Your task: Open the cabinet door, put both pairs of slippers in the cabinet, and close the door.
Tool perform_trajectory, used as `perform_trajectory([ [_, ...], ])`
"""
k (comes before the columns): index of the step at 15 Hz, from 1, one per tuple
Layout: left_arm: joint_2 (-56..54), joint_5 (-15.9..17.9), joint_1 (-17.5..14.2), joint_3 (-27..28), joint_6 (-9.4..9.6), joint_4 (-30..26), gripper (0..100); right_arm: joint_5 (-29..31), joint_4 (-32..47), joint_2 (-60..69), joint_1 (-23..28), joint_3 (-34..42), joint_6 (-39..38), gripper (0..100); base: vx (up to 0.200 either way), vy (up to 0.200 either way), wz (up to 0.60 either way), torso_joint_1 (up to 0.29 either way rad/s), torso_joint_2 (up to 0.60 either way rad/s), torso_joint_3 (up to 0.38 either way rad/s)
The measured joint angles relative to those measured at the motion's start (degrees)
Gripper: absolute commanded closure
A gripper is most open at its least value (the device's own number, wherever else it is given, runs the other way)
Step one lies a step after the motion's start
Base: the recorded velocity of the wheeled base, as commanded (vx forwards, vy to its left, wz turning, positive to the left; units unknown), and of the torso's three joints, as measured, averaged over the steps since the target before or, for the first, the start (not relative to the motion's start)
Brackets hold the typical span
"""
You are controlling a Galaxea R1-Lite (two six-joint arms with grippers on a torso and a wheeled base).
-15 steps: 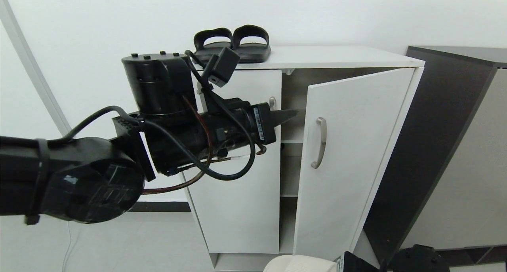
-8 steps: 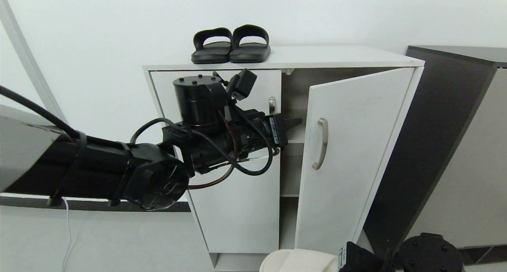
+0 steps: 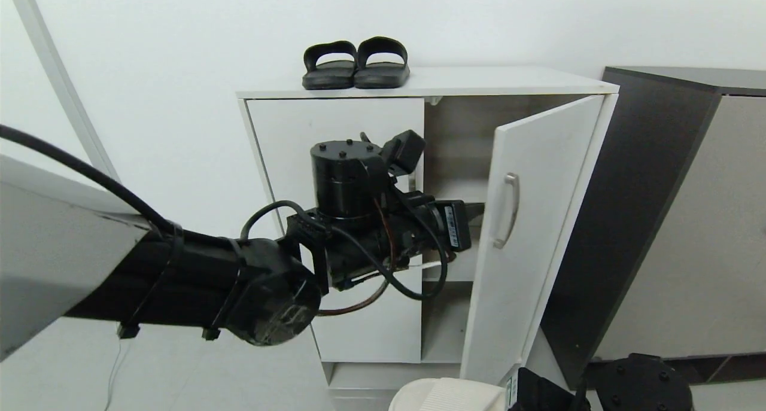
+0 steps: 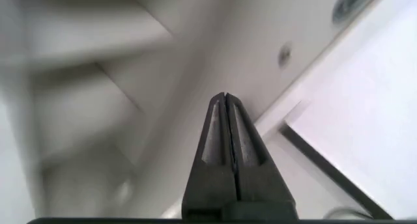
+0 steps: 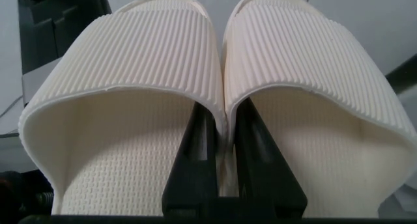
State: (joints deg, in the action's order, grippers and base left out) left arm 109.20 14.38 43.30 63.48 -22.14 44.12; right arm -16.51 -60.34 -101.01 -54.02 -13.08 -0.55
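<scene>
**Cream foam in the right claw, black pair waiting on top**

White laminate, flat and hard-edged, makes up the cabinet (image 3: 508,76); its left-hand door (image 3: 335,160) is shut. On the cabinet's top, toward the left end, the black slippers (image 3: 356,64) sit side by side and touching, with their strap openings facing the robot. They look like moulded rubbery slides: light, a little flexible, matte enough not to slip. The arched straps are the natural hold. Pinching the two inner strap walls together would likely lift both at once.

The left claw (image 3: 477,207) is clenched on nothing, its dark fingers (image 4: 215,139) pressed flat together. Its tip reaches into the opening just beside the right-hand door (image 3: 538,249). That door stands swung outward, a thin stiff panel with a brushed-metal bar handle (image 3: 507,210), and the pale interior (image 3: 458,136) shows behind it.

Low in front of the cabinet's foot, the cream slippers (image 3: 446,395) ride in the right claw (image 5: 225,120), which is grasping the pair by their adjoining strap walls. The straps are finely ribbed outside and the footbeds pebbled. By the look it is soft, squashy foam, very light and forgiving of a firm squeeze, though a thin strap wall could fold and let one slipper sag.

Farthest right stands a dark grey unit (image 3: 652,219), smooth-sided and apart from the work.
</scene>
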Motion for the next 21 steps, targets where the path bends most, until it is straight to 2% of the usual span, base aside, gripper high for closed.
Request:
perform_trajectory([
  [2, -1.57, -1.34, 4.41, -1.38, 0.30, 0.44, 100, 0.01, -0.09, -0.37, -0.22, -0.04, 0.04, 100, -0.100, 0.000, 0.00, -0.004, 0.00, 0.004],
  [4, -2.49, -1.61, 5.71, -1.82, 0.72, 1.04, 100, 0.01, -0.17, -0.80, -0.23, -0.04, 0.34, 100, 0.000, 0.000, 0.00, 0.000, 0.00, 0.000],
  [7, -3.25, -1.67, 2.23, -3.54, 0.66, 4.66, 100, 0.00, -0.20, -1.08, -0.15, -0.01, 0.39, 100, 0.000, 0.000, 0.00, 0.000, 0.00, 0.000],
  [10, -7.33, -1.74, -1.18, -8.39, 0.85, 6.08, 100, 1.49, -0.33, -2.24, 0.38, -1.48, 0.33, 100, 0.000, 0.000, 0.00, 0.000, 0.00, 0.000],
  [11, -9.95, -1.78, -2.23, -10.64, 1.34, 5.63, 100, 5.23, -0.34, -3.12, 0.96, -3.04, 0.09, 100, 0.000, 0.000, 0.00, 0.000, 0.00, 0.000],
  [13, -16.81, -2.79, -4.47, -15.56, 3.96, 2.08, 100, 16.73, -0.37, -5.57, 1.73, -8.11, -2.82, 100, 0.000, 0.000, 0.00, 0.000, 0.00, 0.000],
  [15, -26.76, -6.10, -7.11, -22.14, 6.44, -3.23, 100, 25.21, -0.22, -9.02, 2.62, -15.01, -7.24, 100, 0.000, 0.000, 0.00, 0.000, 0.00, 0.000],
  [16, -31.34, -7.83, -8.36, -25.28, 7.03, -5.03, 100, 28.33, -0.12, -10.48, 3.13, -17.40, -8.23, 100, 0.000, 0.000, 0.00, 0.000, 0.00, 0.000],
  [19, -46.08, -16.38, -14.09, -35.17, 9.20, -10.37, 100, 36.82, 0.21, -14.26, 4.83, -22.64, -8.84, 100, 0.000, 0.000, 0.00, 0.000, 0.00, 0.000],
  [21, -55.95, -21.86, -18.71, -39.86, 11.19, -16.45, 100, 40.07, 0.38, -15.91, 5.97, -25.15, -8.81, 100, 0.000, 0.000, 0.00, 0.000, 0.00, 0.000],
])
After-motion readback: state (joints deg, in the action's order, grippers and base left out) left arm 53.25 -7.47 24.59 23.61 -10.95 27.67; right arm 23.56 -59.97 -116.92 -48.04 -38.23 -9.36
